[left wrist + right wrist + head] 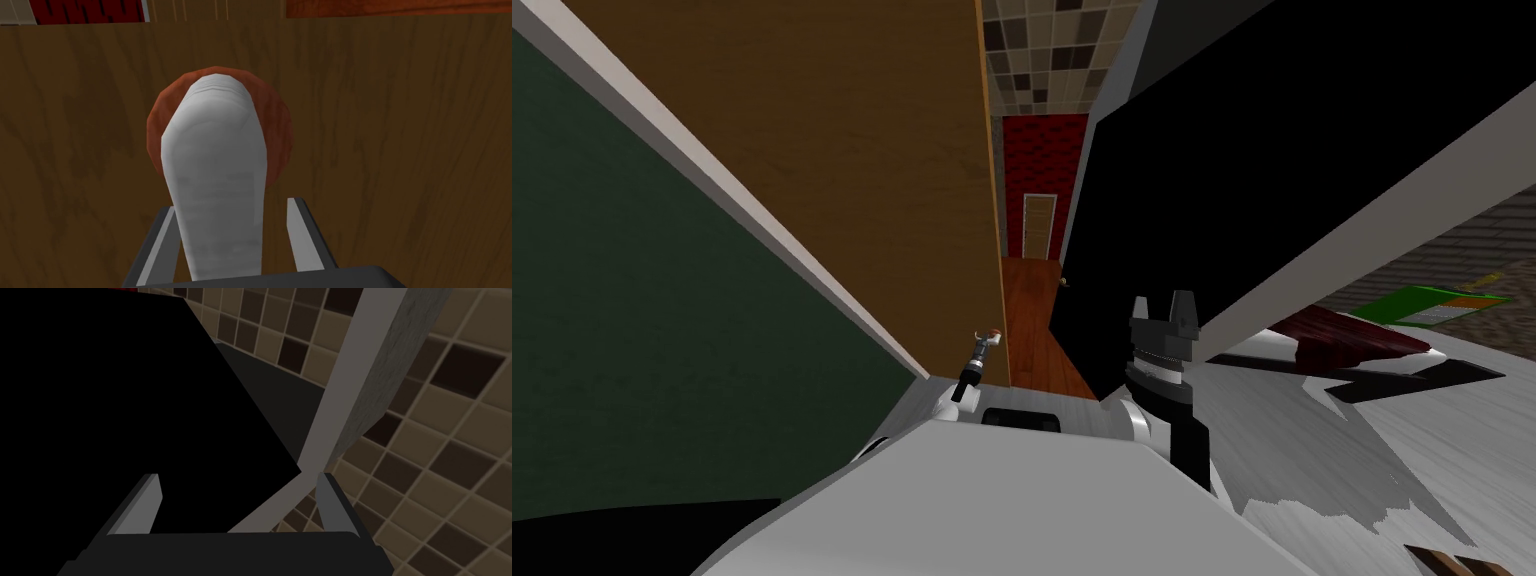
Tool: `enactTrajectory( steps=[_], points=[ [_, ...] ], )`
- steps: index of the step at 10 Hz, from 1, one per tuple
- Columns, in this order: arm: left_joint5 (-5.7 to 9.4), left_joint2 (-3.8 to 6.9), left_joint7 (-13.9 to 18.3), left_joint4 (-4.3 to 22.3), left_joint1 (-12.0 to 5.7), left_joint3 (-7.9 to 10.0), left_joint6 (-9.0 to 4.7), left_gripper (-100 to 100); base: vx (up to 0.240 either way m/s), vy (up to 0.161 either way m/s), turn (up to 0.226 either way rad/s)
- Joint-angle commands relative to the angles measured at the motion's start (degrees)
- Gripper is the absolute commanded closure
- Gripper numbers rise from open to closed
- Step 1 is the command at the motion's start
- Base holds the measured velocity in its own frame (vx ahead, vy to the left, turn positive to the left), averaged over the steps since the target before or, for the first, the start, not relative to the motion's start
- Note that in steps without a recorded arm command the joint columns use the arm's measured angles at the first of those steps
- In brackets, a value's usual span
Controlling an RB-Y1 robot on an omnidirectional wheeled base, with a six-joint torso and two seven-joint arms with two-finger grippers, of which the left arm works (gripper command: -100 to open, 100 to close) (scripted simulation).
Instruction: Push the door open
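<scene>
Brown and wood-grained, the door [842,150] stands close at my left front. Its free edge borders a gap showing a red-brown floor [1032,330] and a red wall [1042,150]. One grey lever [215,165] sits on one rust-coloured rose [277,130]. The left gripper [231,205] straddles that lever, jaws open, the lever close against one jaw and clear of the other. I judge the push itself to be in hand, with the door ajar. The next move calls for steady pressure into the panel along its swing, without snagging the lever. The right gripper [1162,300] hangs by a black area, jaws open and empty. There are three doors in all: this one, a black one on the right and a small far door [1039,222] down the hall
</scene>
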Motion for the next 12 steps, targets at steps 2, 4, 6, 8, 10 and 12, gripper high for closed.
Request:
enactTrajectory(
  steps=[2, 4, 6, 8, 10, 12],
  points=[
    [0.0, 0.0, 0.0, 0.0, 0.04, -0.01, 0.01, 100, -0.024, 0.004, -0.012],
    [0.0, 0.0, 0.0, 0.0, 0.04, -0.01, 0.01, 100, 0.0, 0.0, 0.0],
    [0.36, 0.35, -0.5, 0.0, -0.36, 0.75, 0.03, 100, 0.061, -0.008, 0.02],
    [0.43, 0.39, -0.7, 0.0, -0.38, 0.9, 0.02, 100, 0.124, -0.033, 0.026],
    [0.96, 0.59, -1.6, 0.2, -0.52, 1.98, -0.06, 100, 0.169, -0.04, 0.055],
    [1.49, 0.68, -2.5, 0.3, -0.67, 3.08, -0.15, 100, 0.199, -0.032, 0.052]
  ],
)
